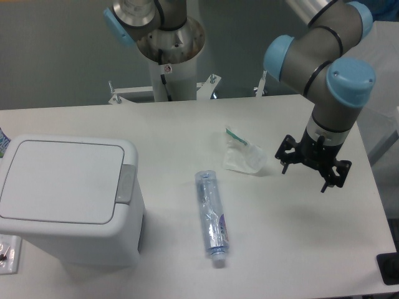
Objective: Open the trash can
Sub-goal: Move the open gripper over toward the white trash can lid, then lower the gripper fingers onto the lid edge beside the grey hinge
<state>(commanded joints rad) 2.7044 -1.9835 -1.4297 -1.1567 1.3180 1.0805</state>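
The trash can (pixel 68 199) is a large white boxy bin at the left of the table. Its flat white lid (pixel 59 180) lies shut, and a grey push-button tab (pixel 126 184) sits on its right rim. My gripper (pixel 305 176) hangs above the right side of the table, far to the right of the bin. Its dark fingers point down and stand apart, open and empty.
A clear plastic bottle (pixel 211 216) lies on the table between bin and gripper. A crumpled white wrapper (pixel 242 156) lies just left of the gripper. The arm's base column (pixel 168 56) stands at the back. A small object (pixel 7 255) sits at the left edge.
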